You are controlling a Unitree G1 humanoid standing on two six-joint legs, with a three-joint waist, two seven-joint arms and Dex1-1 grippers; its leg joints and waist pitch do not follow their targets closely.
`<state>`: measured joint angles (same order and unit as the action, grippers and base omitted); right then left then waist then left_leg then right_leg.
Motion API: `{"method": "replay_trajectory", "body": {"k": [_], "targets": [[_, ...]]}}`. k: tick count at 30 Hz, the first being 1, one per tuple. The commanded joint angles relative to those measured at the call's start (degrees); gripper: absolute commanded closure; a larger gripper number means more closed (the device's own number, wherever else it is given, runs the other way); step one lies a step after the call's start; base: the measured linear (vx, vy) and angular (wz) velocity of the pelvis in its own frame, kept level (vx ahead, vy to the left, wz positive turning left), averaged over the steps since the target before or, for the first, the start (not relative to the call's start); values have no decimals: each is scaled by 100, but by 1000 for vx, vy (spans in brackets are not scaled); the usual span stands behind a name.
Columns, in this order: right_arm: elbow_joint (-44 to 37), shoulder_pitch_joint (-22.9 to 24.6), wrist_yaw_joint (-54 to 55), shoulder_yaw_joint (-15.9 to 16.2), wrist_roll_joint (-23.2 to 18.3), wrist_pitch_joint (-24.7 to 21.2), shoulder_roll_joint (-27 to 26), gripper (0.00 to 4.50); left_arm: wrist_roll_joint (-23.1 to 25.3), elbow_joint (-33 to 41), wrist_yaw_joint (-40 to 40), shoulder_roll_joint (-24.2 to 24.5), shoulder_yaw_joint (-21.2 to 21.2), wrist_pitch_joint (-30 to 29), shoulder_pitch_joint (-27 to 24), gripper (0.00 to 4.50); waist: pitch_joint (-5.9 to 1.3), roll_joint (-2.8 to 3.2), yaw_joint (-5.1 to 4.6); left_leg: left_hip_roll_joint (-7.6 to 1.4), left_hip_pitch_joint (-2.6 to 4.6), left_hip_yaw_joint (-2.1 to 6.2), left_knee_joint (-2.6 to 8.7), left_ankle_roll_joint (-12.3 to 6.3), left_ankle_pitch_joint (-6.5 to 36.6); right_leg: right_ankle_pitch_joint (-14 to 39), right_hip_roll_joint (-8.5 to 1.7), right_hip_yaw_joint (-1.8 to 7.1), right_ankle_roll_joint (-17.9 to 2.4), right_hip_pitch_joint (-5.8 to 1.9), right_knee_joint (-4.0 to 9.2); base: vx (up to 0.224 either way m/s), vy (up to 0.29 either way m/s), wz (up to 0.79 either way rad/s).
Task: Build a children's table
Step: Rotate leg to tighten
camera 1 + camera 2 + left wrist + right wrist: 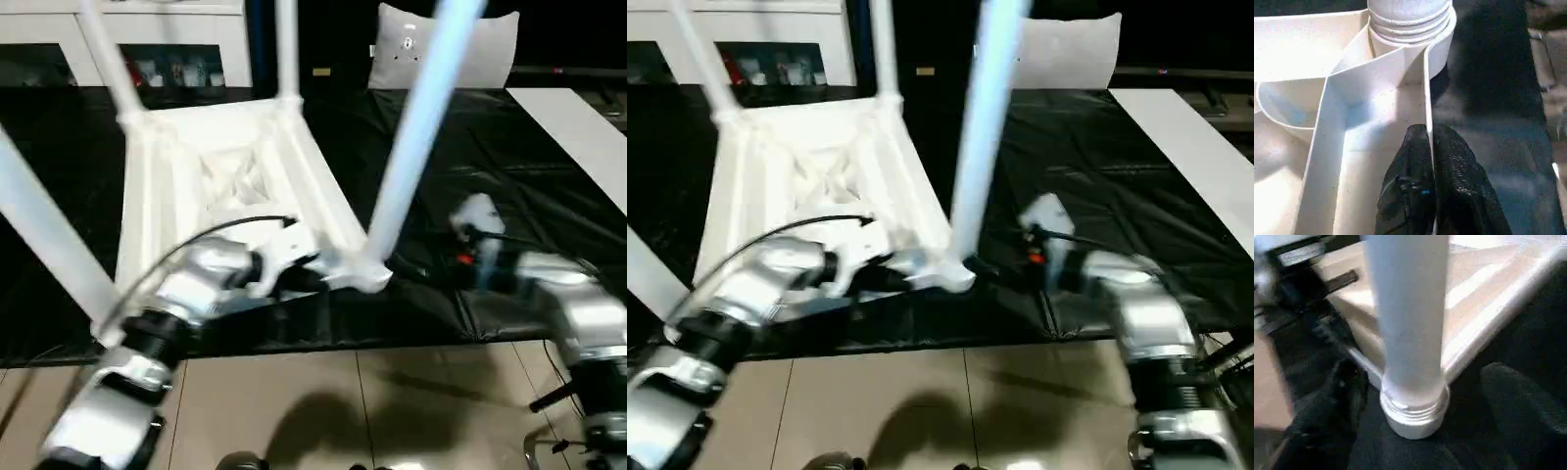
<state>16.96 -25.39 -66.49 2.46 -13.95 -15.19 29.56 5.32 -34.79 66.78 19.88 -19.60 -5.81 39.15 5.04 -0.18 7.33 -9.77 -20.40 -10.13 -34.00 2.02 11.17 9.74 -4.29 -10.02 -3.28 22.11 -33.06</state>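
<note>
You have one table (225,166) in front of you, lying upside down on a black mat (549,196), its ribbed underside facing up. Count four legs standing in its corner sockets: one (39,230) at about 9 o'clock, crossing the left edge of the head view; one (110,59) at 11 o'clock; one (286,49) at 12 o'clock; and the nearest leg (416,127) at 1 o'clock, rising from the near right corner. All of it is plain white plastic. The legs are long, round and tapered, and the near one ends in a threaded collar (1413,406) seated at its rounded socket (364,274). Thin ribs cross the underside in an X pattern between the side walls.

Your left pincer (1430,171) is at the near edge of the top, close to that socket. Its two black fingers (1408,186) are nearly together, pinching a thin upright rib (1426,93) that runs up to the socket.

Your right pincer (1415,396) sits at 3 o'clock from the near leg. It is spread wide, with one finger (1327,411) on each side of the leg's base, and you cannot tell whether either touches it.

Behind, at 1 o'clock, one white pillow (451,54) stands against the dark; white cabinets (176,44) run along 11 o'clock.
</note>
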Motion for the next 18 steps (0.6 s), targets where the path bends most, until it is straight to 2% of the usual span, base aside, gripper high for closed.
{"method": "replay_trajectory", "body": {"k": [1, 3, 5, 6, 7, 12, 18], "targets": [[26, -52, -550, 237, -10, 196, 137, 50, 190, -40, 544, 53, -461, 327, 56, 450, -470, -26, 17, -472, 34, 174, 357, -533, 758, 1748, -682, 510, -447, -364, 468, 0, 0, 0], [68, -102, -847, 313, -97, 187, 185, 50, 197, -64, 739, 123, -534, 483, 95, 450, -488, -33, 63, -489, 41, 176, 351, -547, 680, 1669, -680, 509, -481, -354, 448, 0, 0, 0], [76, -148, -1183, 378, -235, 73, 238, 50, 195, -36, 972, 198, -620, 632, 114, 450, -505, -19, 119, -526, 52, 182, 348, -564, 590, 1408, -683, 521, -603, -340, 394, 0, 0, 0], [90, -172, -1308, 410, -269, 55, 256, 76, 197, -13, 1063, 222, -660, 679, 120, 450, -504, -58, 122, -529, 51, 178, 347, -579, 581, 1370, -687, 523, -629, -340, 389, 0, 0, 0], [101, -192, -1412, 446, -291, 47, 262, 76, 203, 27, 1147, 247, -702, 716, 119, 450, -503, -41, 140, -523, 41, 173, 343, -590, 558, 1335, -692, 525, -665, -347, 371, 0, 0, 0], [204, -276, -1749, 667, -271, 25, 228, 123, 198, 118, 1451, 309, -811, 903, 112, 450, -494, -50, 200, -531, 53, 171, 349, -527, 562, 1403, -705, 531, -687, -328, 371, 0, 0, 0], [387, -330, -1858, 758, -210, 210, 133, 178, 169, 59, 1529, 309, -835, 1003, 147, 450, -488, -53, 208, -510, 49, 166, 350, -455, 632, 1665, -706, 524, -561, -336, 409, 0, 0, 0]]}}
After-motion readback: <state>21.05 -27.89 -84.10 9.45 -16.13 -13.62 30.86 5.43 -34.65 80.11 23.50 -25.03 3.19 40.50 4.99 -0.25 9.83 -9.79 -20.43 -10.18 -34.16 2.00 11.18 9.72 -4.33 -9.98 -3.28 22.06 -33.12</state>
